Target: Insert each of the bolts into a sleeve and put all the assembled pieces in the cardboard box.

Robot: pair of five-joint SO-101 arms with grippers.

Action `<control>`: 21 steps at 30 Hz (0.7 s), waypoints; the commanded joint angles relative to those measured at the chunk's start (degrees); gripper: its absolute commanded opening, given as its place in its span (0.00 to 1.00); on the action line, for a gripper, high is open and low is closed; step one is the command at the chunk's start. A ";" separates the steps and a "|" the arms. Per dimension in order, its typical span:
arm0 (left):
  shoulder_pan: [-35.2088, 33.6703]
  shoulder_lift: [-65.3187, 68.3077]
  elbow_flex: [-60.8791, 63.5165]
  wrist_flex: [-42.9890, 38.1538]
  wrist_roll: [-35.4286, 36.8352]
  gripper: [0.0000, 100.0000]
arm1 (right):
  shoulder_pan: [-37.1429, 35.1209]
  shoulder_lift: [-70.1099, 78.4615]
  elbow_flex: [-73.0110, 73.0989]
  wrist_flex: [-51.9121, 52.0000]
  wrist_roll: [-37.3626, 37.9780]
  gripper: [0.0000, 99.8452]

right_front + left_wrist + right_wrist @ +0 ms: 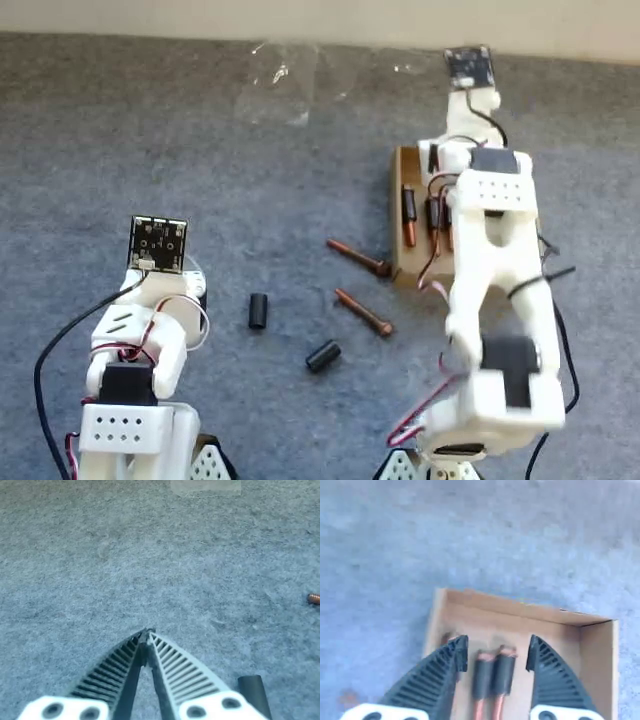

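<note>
Looking down from the high view first: your right arm [495, 270] is stretched out over the cardboard box [398, 190], which makes sense, since that's where finished parts end up. A few assembled pieces [409, 215] lie side by side inside it. Out on the grey worktop [150, 150] between the arms you've got one bolt [358, 257] with its head almost at the box wall, a second bolt [363, 311] a bit closer to the arm bases, one sleeve [258, 311] and the other sleeve [323, 356], all apart from each other. So I'd say you're roughly halfway. Your left arm [130, 370] sits folded back near its base, out of the way, with that first sleeve not far off.

Left wrist view: the left hand [146, 634] is pressed together with nothing in it and hangs over bare felt. A sleeve [255, 695] lies just beside it, and the end of a bolt [313, 598] peeks in farther off.

Right wrist view: the right hand [497, 652] is partly open and empty, poised right above the box [597, 650]. Two assembled pieces [504, 672] lie between its fingers, down on the box floor. To me that reads as a drop-off pose.
</note>
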 commanded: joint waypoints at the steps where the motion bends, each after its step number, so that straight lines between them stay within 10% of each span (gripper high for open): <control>1: -0.57 -0.13 -0.22 -1.32 -0.18 0.01 | -5.14 -12.44 0.13 8.66 0.53 0.17; 21: -0.57 -0.13 0.66 -1.41 -0.18 0.01 | -15.69 -50.68 32.48 19.91 8.18 0.17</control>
